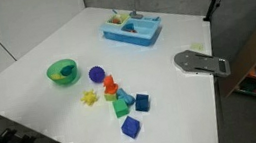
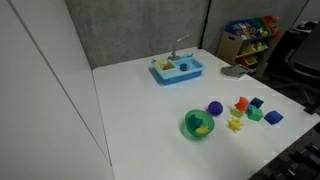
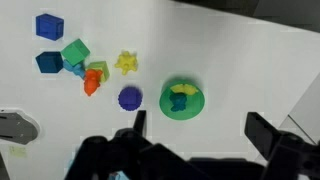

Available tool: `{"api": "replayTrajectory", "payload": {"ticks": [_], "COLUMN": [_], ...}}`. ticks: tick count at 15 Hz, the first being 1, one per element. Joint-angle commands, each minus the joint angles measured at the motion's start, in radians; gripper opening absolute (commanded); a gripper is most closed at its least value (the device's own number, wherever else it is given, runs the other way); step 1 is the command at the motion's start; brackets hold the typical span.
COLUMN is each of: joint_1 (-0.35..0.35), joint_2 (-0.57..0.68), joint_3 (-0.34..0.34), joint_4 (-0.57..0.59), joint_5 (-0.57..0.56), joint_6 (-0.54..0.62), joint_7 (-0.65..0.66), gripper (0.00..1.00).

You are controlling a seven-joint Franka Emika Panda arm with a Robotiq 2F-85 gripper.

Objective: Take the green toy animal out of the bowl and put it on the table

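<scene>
The bright green bowl (image 3: 166,102) stands on the white table (image 3: 230,60). Inside it lie the dark teal-green toy animal (image 3: 180,104) and a yellow piece (image 3: 182,89). The bowl also shows in both exterior views (image 1: 51,71) (image 2: 188,122), where the toy is too small to make out. My gripper (image 3: 200,130) shows only in the wrist view. It is open and empty, high above the table, with the bowl just off its left finger.
A purple ball (image 3: 129,98), a yellow star (image 3: 126,63), a green cube (image 3: 75,52) and blue blocks (image 3: 49,27) lie beside the bowl. A blue tray with a faucet (image 1: 130,30) stands at the back. A grey plate (image 1: 200,62) lies at the table edge.
</scene>
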Motion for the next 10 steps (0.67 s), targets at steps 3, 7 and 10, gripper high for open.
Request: {"api": "replayTrajectory", "payload": {"ticks": [3,7,10], "joint_1": [-0.001,-0.009,-0.017], "joint_2": [0.022,0.100,0.182], "joint_3": [-0.005,-0.005,0.000], "joint_4": [0.011,0.062,0.109], "joint_5": [0.004,0.006,0.003], "joint_6": [-0.005,0.004,0.023], "joint_7": [-0.003,0.003,0.012], "gripper": [1.00,1.00,1.00]}}
